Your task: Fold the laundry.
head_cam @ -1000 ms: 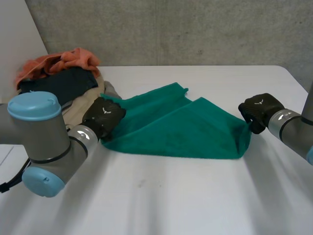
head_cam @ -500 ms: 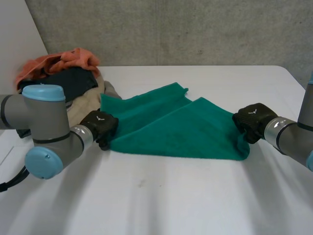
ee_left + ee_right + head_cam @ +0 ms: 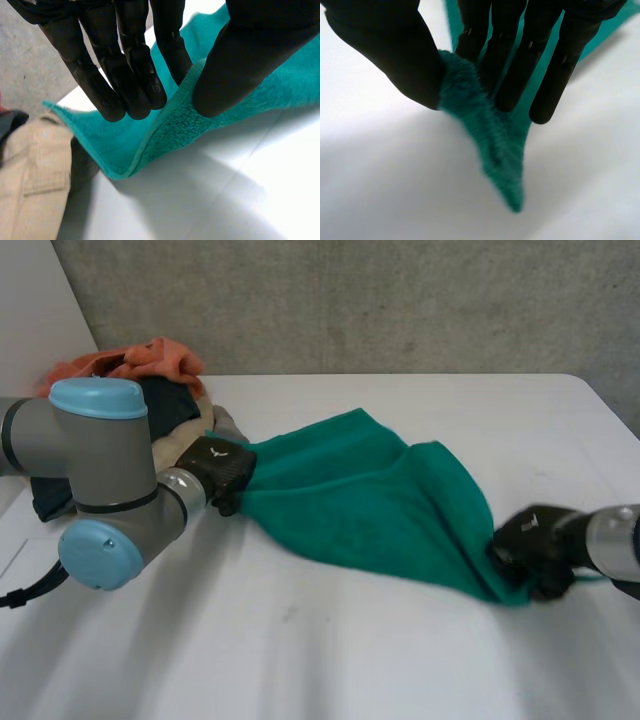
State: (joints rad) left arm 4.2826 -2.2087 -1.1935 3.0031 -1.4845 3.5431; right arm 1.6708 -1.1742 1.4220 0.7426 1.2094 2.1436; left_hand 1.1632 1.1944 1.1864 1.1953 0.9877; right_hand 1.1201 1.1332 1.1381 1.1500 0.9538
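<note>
Head view: note the towel (image 3: 370, 505) now stretched over the worktop (image 3: 300, 660); the right hand (image 3: 535, 552) has drawn its corner nearer. Left wrist view: the left hand (image 3: 125, 55) pinches an edge between fingers and thumb. Right wrist view: fingers clamp the corner. Expect the fold next.

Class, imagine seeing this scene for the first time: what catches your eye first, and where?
A green towel spans the white table, pinched at one end by the left hand and at the other by the right hand. Behind the left arm sits a heap of clothes, orange on top.
</note>
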